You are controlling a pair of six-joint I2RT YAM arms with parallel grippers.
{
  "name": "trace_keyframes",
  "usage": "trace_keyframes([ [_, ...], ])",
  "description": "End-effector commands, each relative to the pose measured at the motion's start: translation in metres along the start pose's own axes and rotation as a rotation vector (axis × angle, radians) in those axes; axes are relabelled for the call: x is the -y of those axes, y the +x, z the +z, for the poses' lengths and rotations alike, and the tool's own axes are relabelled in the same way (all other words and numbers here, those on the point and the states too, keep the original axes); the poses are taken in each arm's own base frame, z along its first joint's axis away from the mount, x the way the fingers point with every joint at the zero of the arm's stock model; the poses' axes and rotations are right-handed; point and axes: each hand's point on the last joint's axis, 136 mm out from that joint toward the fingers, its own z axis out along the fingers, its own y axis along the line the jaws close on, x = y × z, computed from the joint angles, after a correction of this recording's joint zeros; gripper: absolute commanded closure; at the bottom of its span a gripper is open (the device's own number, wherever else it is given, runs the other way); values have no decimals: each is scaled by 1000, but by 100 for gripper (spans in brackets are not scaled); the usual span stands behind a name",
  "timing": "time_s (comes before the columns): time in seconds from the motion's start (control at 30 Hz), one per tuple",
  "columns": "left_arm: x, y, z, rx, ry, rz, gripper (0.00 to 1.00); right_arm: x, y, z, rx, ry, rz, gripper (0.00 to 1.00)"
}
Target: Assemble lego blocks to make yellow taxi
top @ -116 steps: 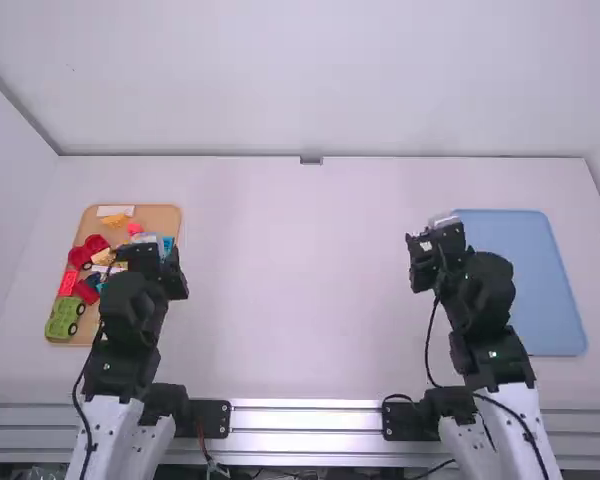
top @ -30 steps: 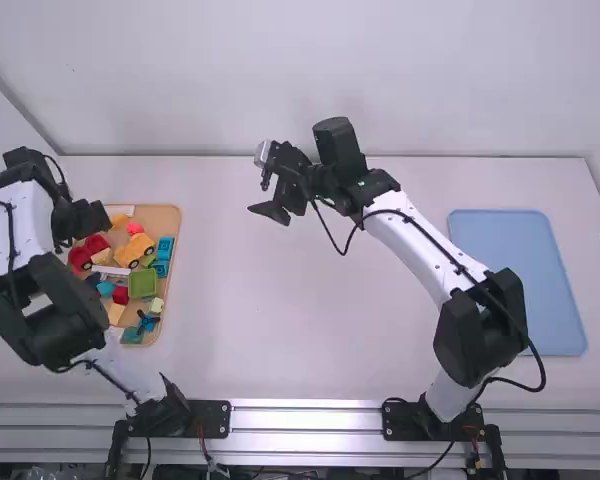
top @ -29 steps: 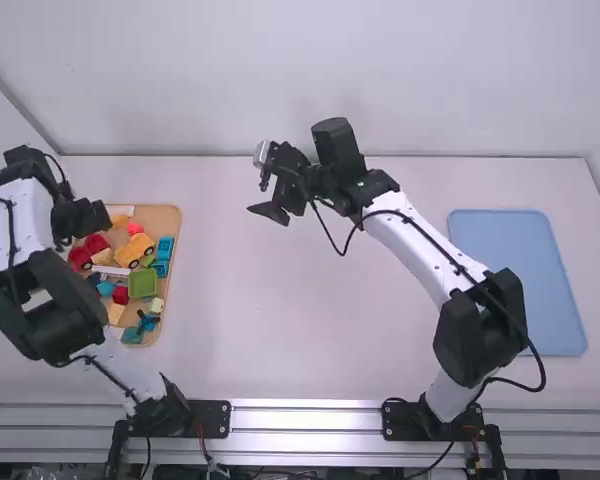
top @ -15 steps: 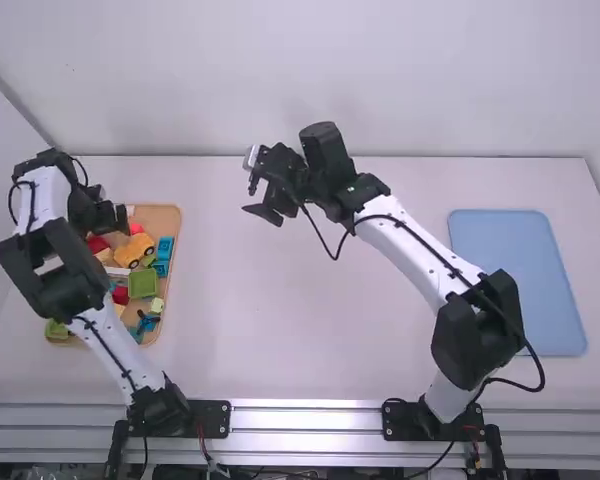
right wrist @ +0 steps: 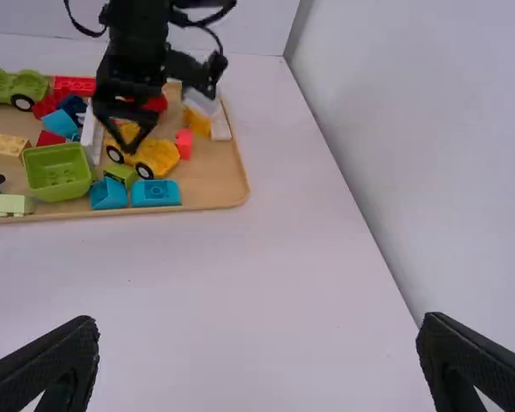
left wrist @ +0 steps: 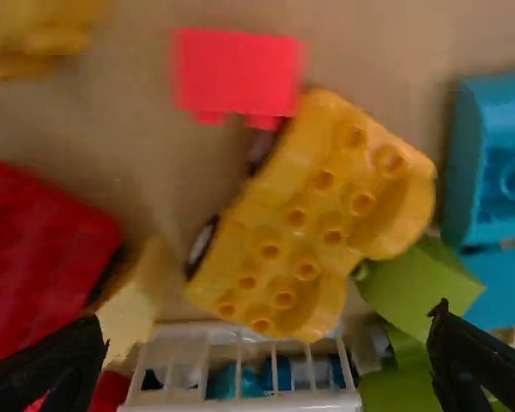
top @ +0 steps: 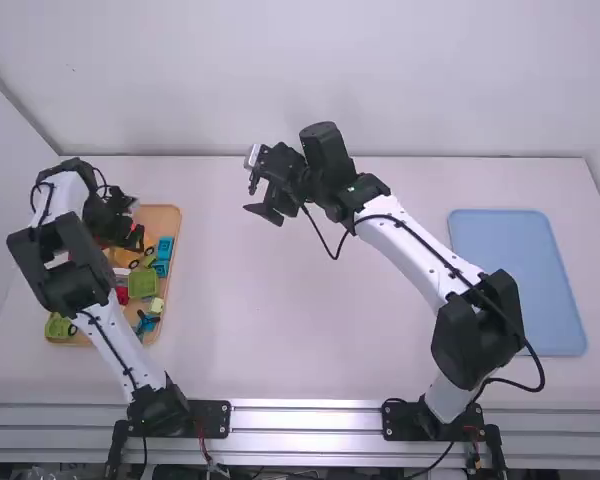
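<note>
Yellow wheeled block [left wrist: 279, 249], studded: lying at high view's left, below left gripper [top: 135, 238], fingers standing spread; right gripper [top: 252, 199] likewise standing spread.

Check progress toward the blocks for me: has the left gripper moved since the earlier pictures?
Yes. In the high view, the left gripper has shifted right since a second ago, from the wooden tray's left edge to farther over it.

Well apart from the right gripper [top: 257, 191], on its right-hand side, a flat blue tray [top: 520, 285] is seen laid on the white table [top: 280, 320]. Beyond the gripper, the table is bordered by a white wall [top: 210, 80] — behind it, by metal rails [top: 305, 418].
</note>
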Motion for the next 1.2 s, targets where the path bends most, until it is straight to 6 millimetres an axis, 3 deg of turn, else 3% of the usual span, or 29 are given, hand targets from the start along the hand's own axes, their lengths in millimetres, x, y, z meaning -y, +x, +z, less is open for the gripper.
trace_keyframes([
  [0.0,8,5,15,-70,-18,265,1,3,-11,-13,16,30,11,1],
  [0.27,-12,1,32,-82,-142,261,14,5,-10,-13,6,42,17,1],
  [0.53,-2,6,35,-9,-20,224,10,5,-10,-12,7,41,16,1],
  [0.87,8,7,36,17,37,266,16,6,-9,-13,5,43,18,1],
  [1.0,4,9,45,8,8,266,15,5,-8,-13,0,41,21,1],
  [1.17,6,18,56,-23,4,267,21,4,-7,-13,-3,38,23,1],
])
